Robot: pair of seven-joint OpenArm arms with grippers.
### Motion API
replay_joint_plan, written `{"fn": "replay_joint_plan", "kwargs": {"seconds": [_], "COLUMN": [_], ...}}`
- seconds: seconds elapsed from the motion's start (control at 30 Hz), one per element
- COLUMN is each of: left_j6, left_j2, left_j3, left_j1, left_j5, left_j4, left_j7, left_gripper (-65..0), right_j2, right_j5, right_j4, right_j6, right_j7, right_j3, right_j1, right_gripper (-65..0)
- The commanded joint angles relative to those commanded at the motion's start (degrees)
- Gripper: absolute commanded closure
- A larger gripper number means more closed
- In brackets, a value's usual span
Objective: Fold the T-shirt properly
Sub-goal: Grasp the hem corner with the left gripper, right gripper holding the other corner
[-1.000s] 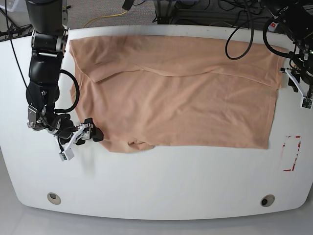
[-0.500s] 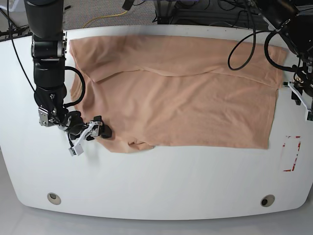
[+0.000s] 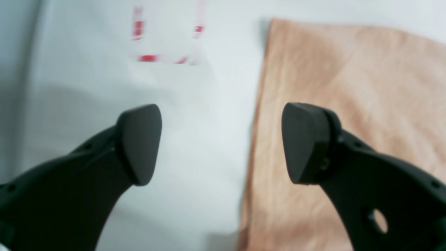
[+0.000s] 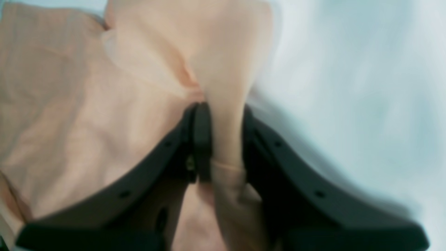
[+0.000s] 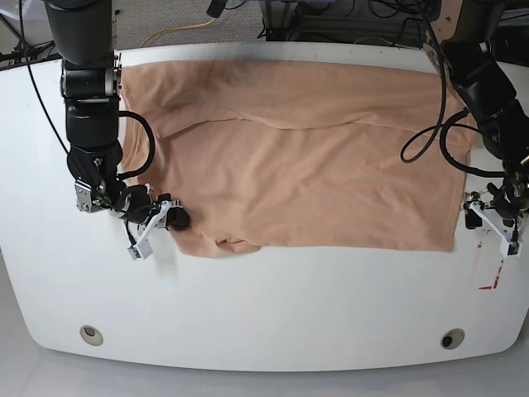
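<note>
The peach T-shirt (image 5: 314, 165) lies spread flat across the white table, with a folded-over band along its far side. My right gripper (image 5: 172, 218) is at the shirt's near left corner. The right wrist view shows that gripper (image 4: 223, 139) shut on a pinched-up fold of the T-shirt (image 4: 87, 104). My left gripper (image 5: 489, 217) hangs just off the shirt's right edge near its lower corner. In the left wrist view it (image 3: 221, 143) is open, one fingertip over bare table, the other over the T-shirt (image 3: 348, 87).
The white table (image 5: 273, 314) has two round holes near its front edge (image 5: 91, 334) (image 5: 451, 337). A red tape rectangle (image 5: 493, 260) marks the table right of the shirt, and the left wrist view shows the same tape (image 3: 167, 42). Cables lie behind the table's back edge.
My right gripper slid rightward onto the shirt's near left corner and closed on the fabric. My left arm swung down along the shirt's right edge to its lower corner.
</note>
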Motion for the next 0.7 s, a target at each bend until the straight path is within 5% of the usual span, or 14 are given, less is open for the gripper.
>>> {"fn": "replay_joint_plan", "kwargs": {"seconds": [0.27,0.7], "left_j6": [0.0,0.0], "left_j2": [-1.0,-0.4], "left_j3": [1.8,4.2], "left_j1": [-7.0,-12.9], "left_j5": [-0.1,-0.4], "left_j4": [-22.1,-37.3], "left_j7": [-11.7,-19.0], "left_gripper": [-50.8,-50.3], "right_j2": [0.0,0.0], "right_j5": [0.0,0.0], "right_j4": [0.0,0.2], "right_j6": [0.0,0.0], "right_j7": [0.0,-0.1], "right_j3": [0.0,0.0], "right_j1": [-0.3,-0.4], "right_gripper": [-9.5,-8.7]}}
